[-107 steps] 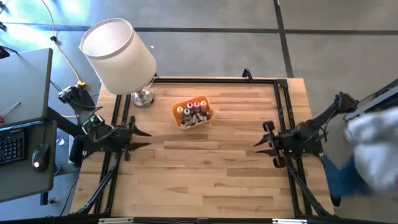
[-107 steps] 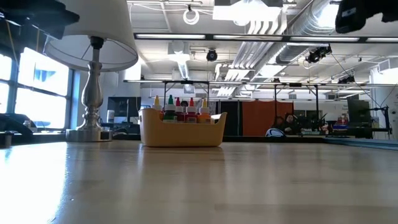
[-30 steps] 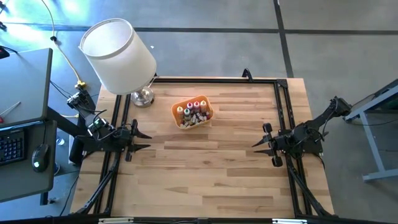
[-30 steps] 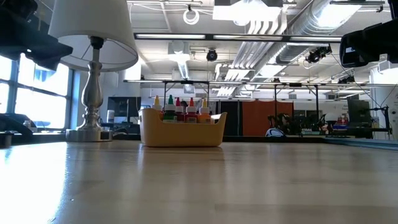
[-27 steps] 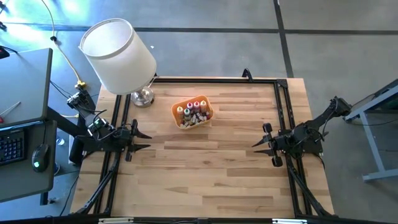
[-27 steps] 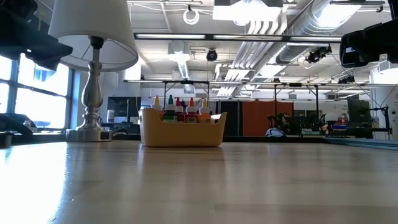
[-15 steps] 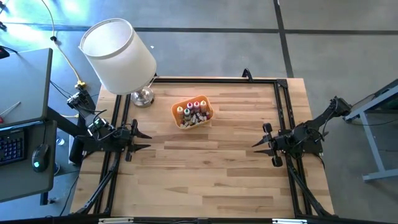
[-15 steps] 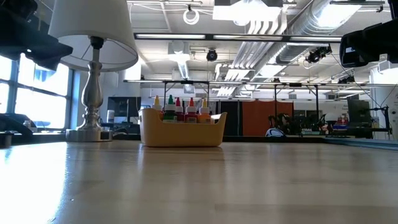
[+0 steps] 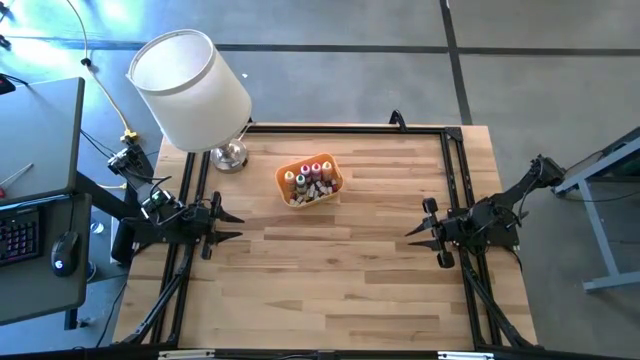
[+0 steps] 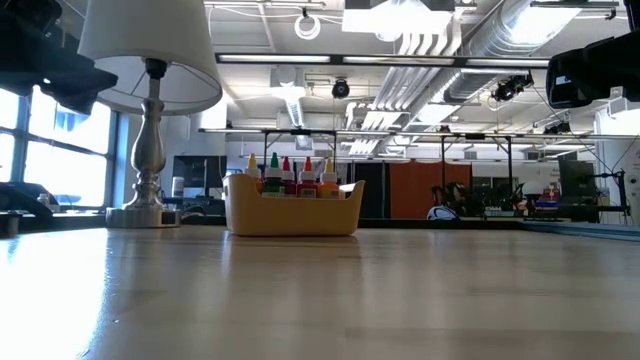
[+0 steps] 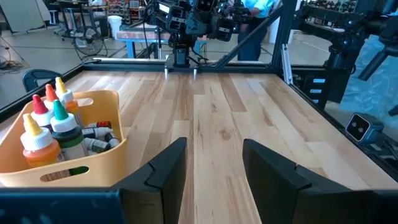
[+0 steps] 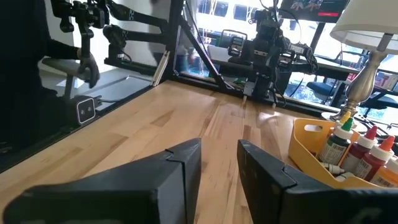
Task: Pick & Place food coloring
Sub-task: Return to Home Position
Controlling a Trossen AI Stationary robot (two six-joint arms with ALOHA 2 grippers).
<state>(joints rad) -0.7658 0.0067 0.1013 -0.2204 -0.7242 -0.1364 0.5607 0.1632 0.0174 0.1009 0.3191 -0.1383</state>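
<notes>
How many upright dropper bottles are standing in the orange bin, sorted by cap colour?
yellow-capped bottles: 2
red-capped bottles: 2 (one leans orange-red)
green-capped bottle: 1
Total: 5 upright in the bin; the small vials lying beside them are not counted.

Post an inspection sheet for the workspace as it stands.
Surface: wood table, holds the bin and lamp.
Job's things: bottles all in the orange bin; none seen loose.
Clutter: lamp at the corner beside the bin.
Tools: left tool open at the left edge; right tool open at the right edge; both hold nothing.
Cables: yellow cable on the floor, off the table.
Surroundings: desk with keyboard left of the rig.
</notes>
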